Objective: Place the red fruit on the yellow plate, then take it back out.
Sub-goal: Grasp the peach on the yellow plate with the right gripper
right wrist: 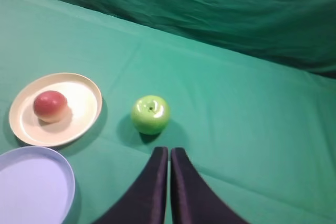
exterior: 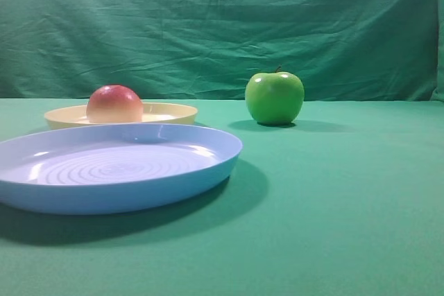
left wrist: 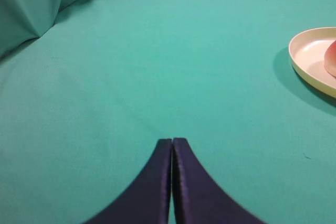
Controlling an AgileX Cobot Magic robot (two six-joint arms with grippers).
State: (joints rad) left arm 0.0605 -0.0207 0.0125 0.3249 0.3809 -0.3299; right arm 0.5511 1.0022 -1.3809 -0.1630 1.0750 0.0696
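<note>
Red fruit [right wrist: 51, 105] resting on yellow plate [right wrist: 84, 109], seemingly off-centre; left gripper [left wrist: 172, 141] and right gripper [right wrist: 169, 150] both closed, holding nothing

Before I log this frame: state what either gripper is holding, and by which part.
Nothing is held. The left gripper and right gripper are both shut on nothing, above bare cloth. The red fruit sits free on the yellow plate.
</note>
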